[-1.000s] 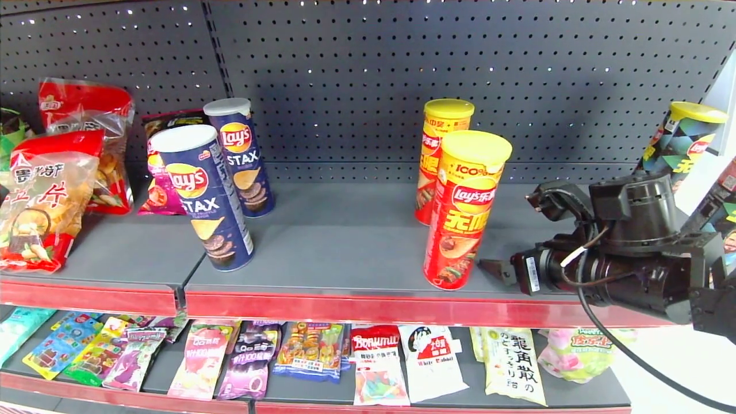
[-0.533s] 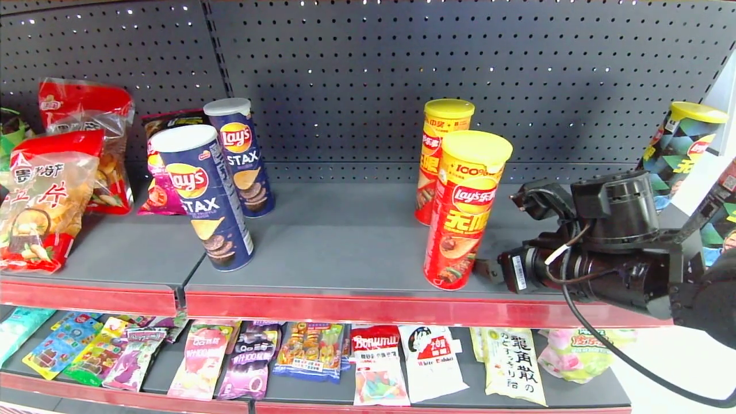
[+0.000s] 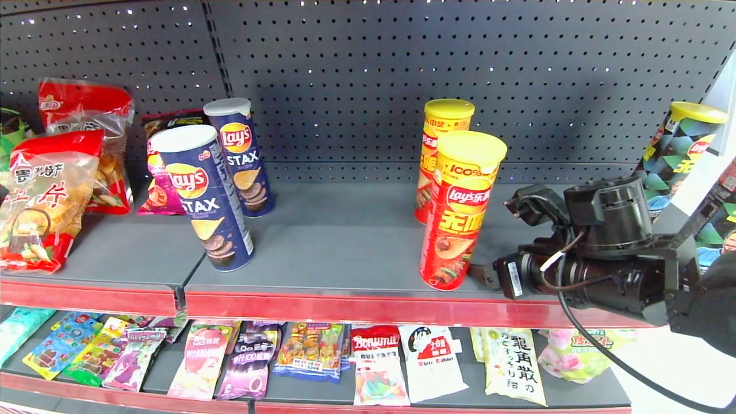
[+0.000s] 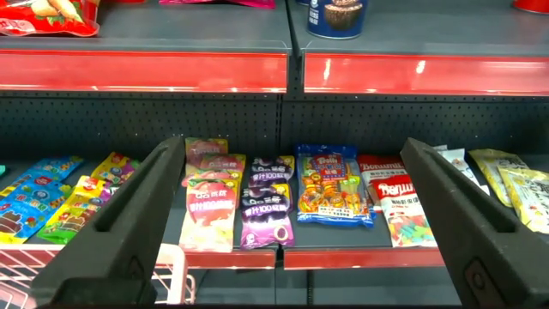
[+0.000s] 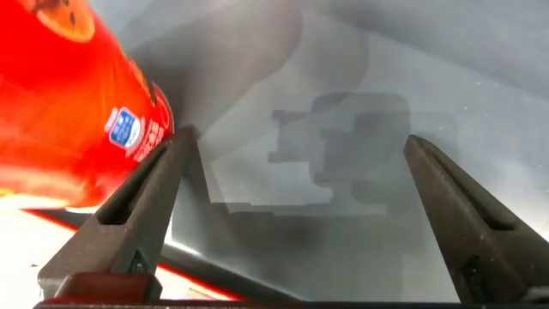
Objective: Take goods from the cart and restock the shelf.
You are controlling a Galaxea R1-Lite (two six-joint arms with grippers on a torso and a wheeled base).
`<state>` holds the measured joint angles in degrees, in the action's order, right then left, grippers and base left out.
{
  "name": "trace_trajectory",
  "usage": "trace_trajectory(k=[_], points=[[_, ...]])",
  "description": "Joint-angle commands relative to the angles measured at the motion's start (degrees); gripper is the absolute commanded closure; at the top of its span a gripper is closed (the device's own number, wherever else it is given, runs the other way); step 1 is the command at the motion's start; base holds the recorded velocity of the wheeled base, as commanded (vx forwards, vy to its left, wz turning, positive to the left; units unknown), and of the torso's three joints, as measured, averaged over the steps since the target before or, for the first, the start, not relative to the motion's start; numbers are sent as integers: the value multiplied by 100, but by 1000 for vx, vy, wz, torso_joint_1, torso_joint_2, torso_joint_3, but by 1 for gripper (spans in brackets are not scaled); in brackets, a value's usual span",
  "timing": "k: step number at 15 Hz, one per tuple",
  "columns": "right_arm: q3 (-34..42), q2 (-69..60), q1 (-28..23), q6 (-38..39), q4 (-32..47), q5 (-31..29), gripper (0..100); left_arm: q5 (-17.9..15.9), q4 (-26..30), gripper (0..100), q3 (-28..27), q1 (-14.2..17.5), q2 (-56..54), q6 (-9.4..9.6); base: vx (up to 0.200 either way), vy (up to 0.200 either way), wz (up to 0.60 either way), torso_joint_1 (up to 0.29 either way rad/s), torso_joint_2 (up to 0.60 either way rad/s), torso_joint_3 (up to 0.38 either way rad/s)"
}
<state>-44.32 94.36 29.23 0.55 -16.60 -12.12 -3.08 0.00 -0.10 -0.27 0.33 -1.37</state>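
A red chip can with a yellow lid [image 3: 460, 213] stands at the front of the grey upper shelf [image 3: 345, 241], leaning slightly. My right gripper [image 3: 486, 275] is low on the shelf just right of the can's base. In the right wrist view the right gripper [image 5: 298, 142] is open with nothing between its fingers, and one finger [image 5: 146, 206] rests against the can [image 5: 69, 112]. My left gripper [image 4: 293, 146] is open and empty, facing the lower shelves of candy bags [image 4: 330, 184].
A second red can [image 3: 440, 149] stands behind the first. Two blue cans [image 3: 201, 195] are at the left, snack bags [image 3: 46, 201] at the far left, and a dark patterned can [image 3: 681, 141] at the far right. Bare shelf lies between the blue and red cans.
My right gripper has slid left along the shelf up to the front red can. The can's base has shifted a little to the left.
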Motion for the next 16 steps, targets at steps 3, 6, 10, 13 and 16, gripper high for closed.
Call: trace_trajectory(k=[3,6,10,13,16], points=[[29,-84,65,7,26,8,0,1,0,0,1,0,11,-4,0,0,0,0,0,0],[38,-84,127,7,34,8,0,1,0,0,1,0,11,-4,0,0,0,0,0,0],[38,-75,144,15,34,8,0,1,0,0,1,0,11,-4,0,0,0,0,0,0],[38,-75,144,15,34,8,0,1,0,0,1,0,11,-4,0,0,0,0,0,0],[117,-128,109,15,8,8,0,1,0,0,1,0,11,-4,0,0,0,0,0,0]])
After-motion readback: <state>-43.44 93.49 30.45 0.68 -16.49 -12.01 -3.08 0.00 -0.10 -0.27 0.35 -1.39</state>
